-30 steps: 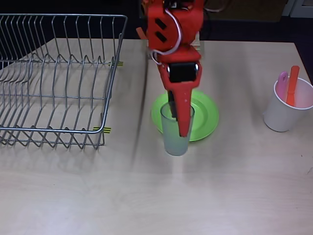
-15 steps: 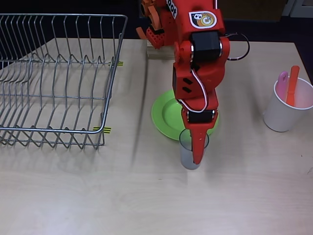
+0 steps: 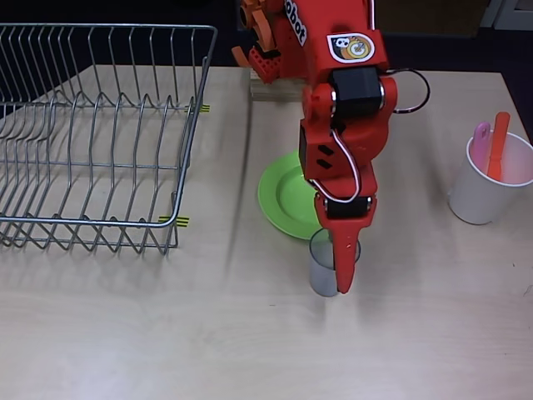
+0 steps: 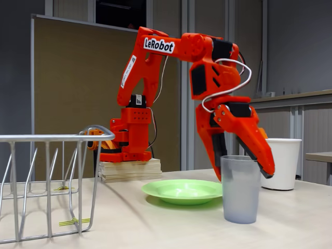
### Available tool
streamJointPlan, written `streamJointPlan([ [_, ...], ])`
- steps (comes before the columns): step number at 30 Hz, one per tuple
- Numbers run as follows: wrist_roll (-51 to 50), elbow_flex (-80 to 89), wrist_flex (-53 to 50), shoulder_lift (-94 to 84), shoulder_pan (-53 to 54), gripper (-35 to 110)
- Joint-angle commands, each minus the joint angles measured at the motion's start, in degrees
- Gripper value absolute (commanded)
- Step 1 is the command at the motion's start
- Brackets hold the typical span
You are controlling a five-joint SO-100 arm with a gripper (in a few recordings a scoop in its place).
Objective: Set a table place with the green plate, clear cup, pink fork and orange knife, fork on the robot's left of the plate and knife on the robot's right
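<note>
The gripper [image 3: 340, 265] is at the upright clear cup's rim, one finger inside and one outside, as the cup is resting on the desk just beside the green plate [image 3: 286, 198], toward the desk's near edge.

In the overhead view the arm covered the right part of the green plate [image 3: 281, 198] and much of the clear cup [image 3: 321, 265]. The dish rack [image 3: 92, 133] ran off the left edge. The white cup [image 3: 487, 187] hid the lower ends of the pink fork [image 3: 480, 142] and orange knife [image 3: 498, 146]. Whether the hand [image 4: 244, 161] gripped the cup's rim couldn't be told.
</note>
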State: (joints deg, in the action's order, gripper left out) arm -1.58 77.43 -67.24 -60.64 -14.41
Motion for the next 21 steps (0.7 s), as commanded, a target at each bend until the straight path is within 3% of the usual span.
streamJointPlan([
  [1, -1.14, -0.79, -1.76, -0.88, -0.18, 43],
  [21, 0.09, -4.31, -10.55, -8.0, -0.53, 56],
])
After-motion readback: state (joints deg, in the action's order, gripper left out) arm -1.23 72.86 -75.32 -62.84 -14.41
